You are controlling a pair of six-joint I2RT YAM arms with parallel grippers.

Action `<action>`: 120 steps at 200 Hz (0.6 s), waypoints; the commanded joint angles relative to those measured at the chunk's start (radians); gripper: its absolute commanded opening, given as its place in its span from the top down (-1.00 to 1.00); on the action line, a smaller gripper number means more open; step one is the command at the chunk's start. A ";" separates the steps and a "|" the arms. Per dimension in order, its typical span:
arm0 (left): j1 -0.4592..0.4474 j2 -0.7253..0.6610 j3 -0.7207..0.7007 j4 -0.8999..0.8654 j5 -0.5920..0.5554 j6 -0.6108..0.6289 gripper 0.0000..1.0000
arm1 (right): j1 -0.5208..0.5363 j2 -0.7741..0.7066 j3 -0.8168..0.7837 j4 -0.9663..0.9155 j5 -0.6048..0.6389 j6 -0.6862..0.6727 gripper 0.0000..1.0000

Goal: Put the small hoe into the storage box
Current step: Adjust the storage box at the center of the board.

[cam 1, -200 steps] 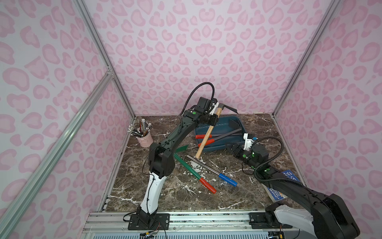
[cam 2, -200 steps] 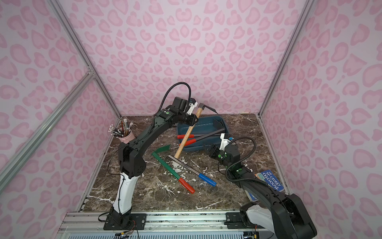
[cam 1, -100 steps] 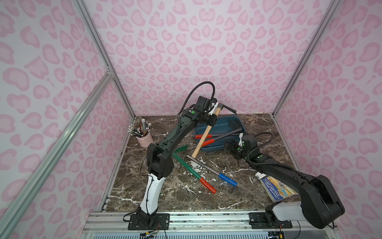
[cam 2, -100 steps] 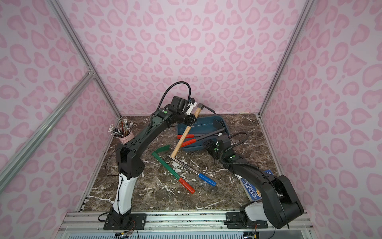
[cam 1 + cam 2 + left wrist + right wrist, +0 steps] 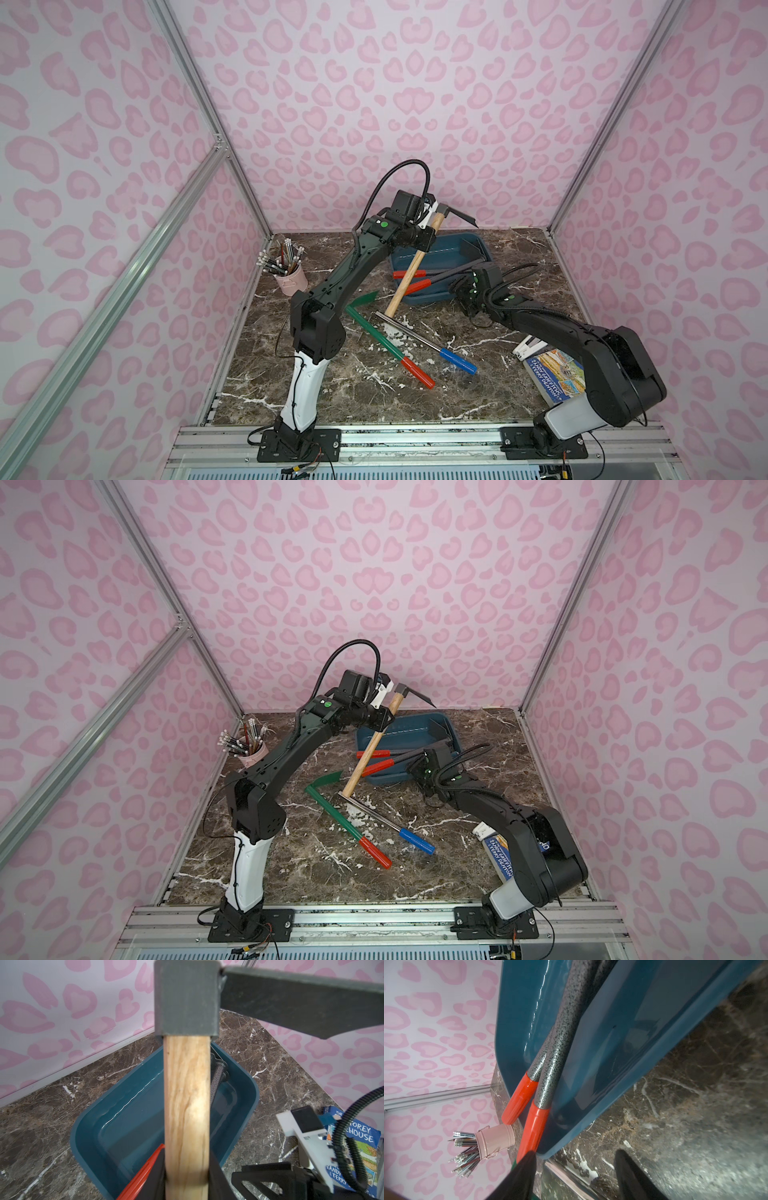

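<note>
Moved since the last frame: the right arm, swung in toward the storage box, and the left arm, slightly. Small hoe hangs tilted, not yet boxed: head high above the box, butt end slanting out over the table, possibly touching it. Left gripper is clamped on the wooden handle. Right gripper is at the box's near rim, jaws apart, empty. Left to do: lower and release beside the red-handled tools.
</note>
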 commanded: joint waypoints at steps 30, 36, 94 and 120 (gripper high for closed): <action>0.001 -0.036 -0.017 0.068 -0.001 -0.001 0.91 | 0.021 0.060 0.075 -0.074 0.077 0.084 -0.17; 0.001 -0.038 -0.018 0.067 0.000 -0.002 0.91 | 0.023 0.074 0.091 -0.089 0.079 0.087 -0.15; 0.001 -0.057 -0.036 0.064 -0.005 0.002 0.91 | 0.045 0.184 0.167 -0.106 0.075 0.094 -0.04; 0.001 -0.066 -0.046 0.065 -0.009 0.005 0.91 | 0.050 0.210 0.189 -0.112 0.083 0.089 0.01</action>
